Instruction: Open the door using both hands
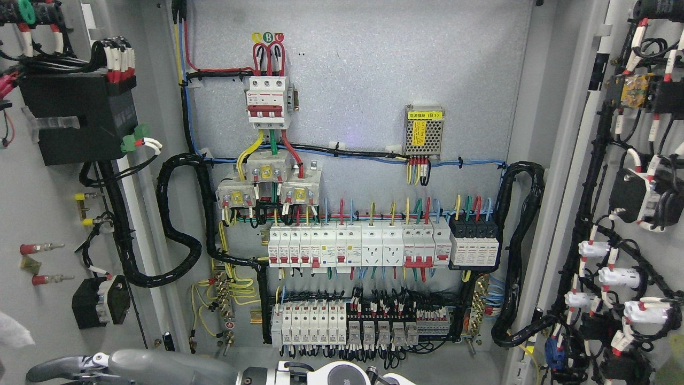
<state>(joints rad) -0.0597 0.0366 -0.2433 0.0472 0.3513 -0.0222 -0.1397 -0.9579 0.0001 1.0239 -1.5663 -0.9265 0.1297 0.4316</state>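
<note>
The electrical cabinet stands wide open. Its left door point(37, 224) is swung out at the picture's left and its right door point(574, 160) at the right, and both show their wired inner sides. A grey arm link point(160, 366) lies along the bottom edge left of the middle, beside a white and black joint point(342, 374). It tapers to a narrow grey end point(48, 370) at the lower left, touching neither door. This is the right arm.
Inside, the back panel point(374, 80) carries a main breaker point(267, 101), a small power supply point(424, 133), rows of breakers point(358, 246) and relays point(347, 321). Black cable looms point(176, 224) hang at both hinges. A blurred white shape point(12, 329) sits at the left edge.
</note>
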